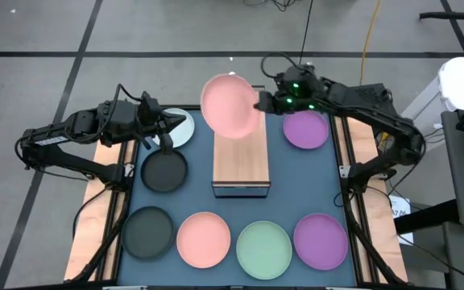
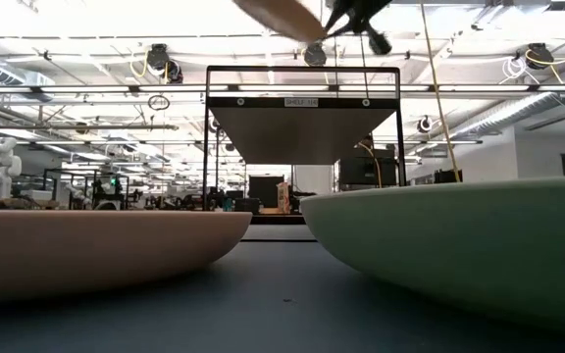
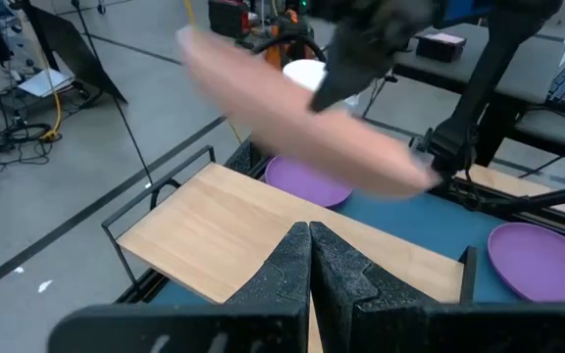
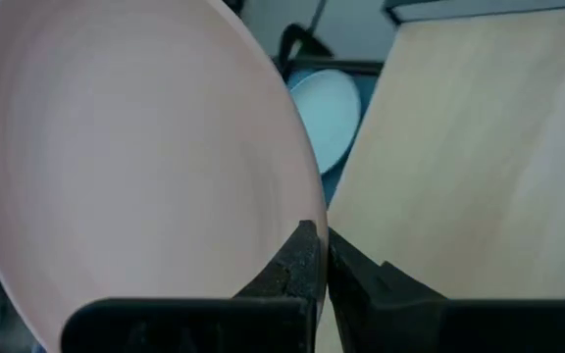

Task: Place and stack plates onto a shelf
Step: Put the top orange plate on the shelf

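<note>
My right gripper (image 1: 263,101) is shut on a pink plate (image 1: 230,105), held in the air over the far end of the shelf (image 1: 241,161). The shelf has a light wood top and a dark frame. The low view shows this plate (image 2: 278,14) high above the shelf (image 2: 302,127). My left gripper (image 1: 167,135) is shut with nothing in it. It hovers by the pale blue plate (image 1: 185,129), above a black plate (image 1: 164,172). A second black plate (image 1: 147,232), a pink (image 1: 204,239), a mint green (image 1: 264,248) and two purple plates (image 1: 321,240) (image 1: 306,130) lie flat on the mat. My right gripper pinches the pink plate's rim (image 4: 297,211) on its right-hand side, with one finger on the upper face and one underneath. The fingers come from the table's right. The plate is lifted clear and tilted, and reaches out leftward from the fingers over the shelf top.
A dark blue mat (image 1: 296,185) covers the table between wooden side strips. In the low view the near pink plate (image 2: 96,250) and the mint green plate (image 2: 459,245) fill the foreground. The shelf's wood top (image 4: 479,147) is bare. Cables and equipment stand beyond the far edge.
</note>
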Controlling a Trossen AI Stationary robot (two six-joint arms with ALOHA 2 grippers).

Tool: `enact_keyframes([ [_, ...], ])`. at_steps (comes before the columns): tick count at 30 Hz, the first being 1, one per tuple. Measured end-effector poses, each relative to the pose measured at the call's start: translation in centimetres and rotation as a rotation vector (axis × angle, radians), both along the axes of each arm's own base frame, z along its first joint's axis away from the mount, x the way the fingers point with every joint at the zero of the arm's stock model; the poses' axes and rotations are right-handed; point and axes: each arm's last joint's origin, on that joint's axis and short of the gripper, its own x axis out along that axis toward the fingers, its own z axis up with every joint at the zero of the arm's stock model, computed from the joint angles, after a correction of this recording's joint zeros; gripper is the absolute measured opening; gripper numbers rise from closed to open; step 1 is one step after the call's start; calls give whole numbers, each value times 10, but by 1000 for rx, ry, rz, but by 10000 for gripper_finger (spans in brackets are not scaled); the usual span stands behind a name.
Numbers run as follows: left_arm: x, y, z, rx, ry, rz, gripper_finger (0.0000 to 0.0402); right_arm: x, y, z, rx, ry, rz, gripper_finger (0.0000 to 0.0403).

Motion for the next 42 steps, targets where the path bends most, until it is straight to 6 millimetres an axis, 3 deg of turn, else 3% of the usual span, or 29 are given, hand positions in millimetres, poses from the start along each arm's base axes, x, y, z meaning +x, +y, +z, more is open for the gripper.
enact_keyframes([
  [8, 0, 0, 0, 3, 1, 7, 4, 27, -41, -40, 32, 82, -95, 0],
  [20, 0, 0, 0, 38, 17, -6, 4, 19, -88, -73, 52, 206, -161, 0],
  [33, 0, 1, 0, 59, 26, 4, 4, 22, -109, -98, 59, 289, -219, 0],
  [42, 0, 1, 0, 38, 16, 12, 4, 23, -110, -111, 99, 359, -211, 0],
])
